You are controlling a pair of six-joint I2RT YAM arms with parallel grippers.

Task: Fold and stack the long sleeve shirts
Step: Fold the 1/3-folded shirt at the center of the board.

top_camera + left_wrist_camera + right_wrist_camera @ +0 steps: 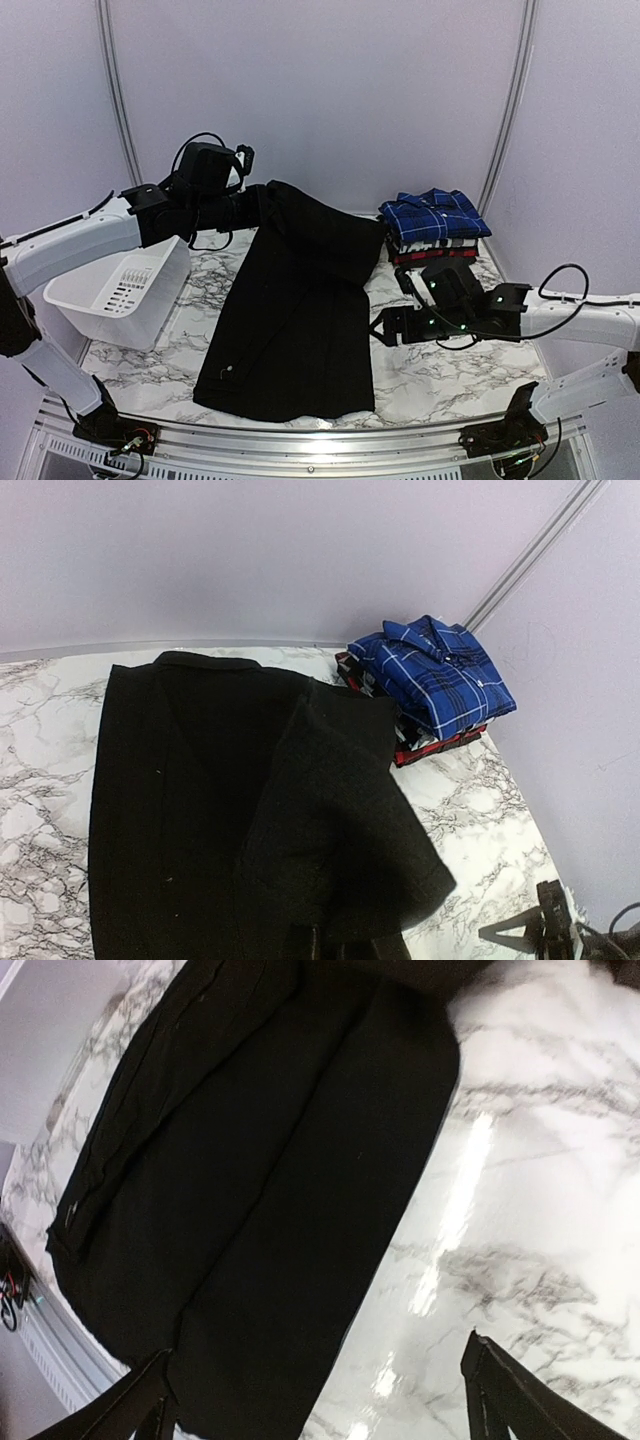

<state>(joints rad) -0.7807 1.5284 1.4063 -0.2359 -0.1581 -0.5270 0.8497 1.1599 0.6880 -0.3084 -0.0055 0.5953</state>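
This looks like a robotics lab cell: a marble-patterned bench (440,372) closed in by plain pale lilac walls (320,90), with a metal rail (300,437) along its near edge where the cabled left arm (70,248) and right arm (600,320) are bolted down.

One black shirt (295,320), three plaid shirts (435,215), one basket (120,290).

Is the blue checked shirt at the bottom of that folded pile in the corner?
No, the blue checked shirt lies on top, with the edge of a red shirt showing beneath it.
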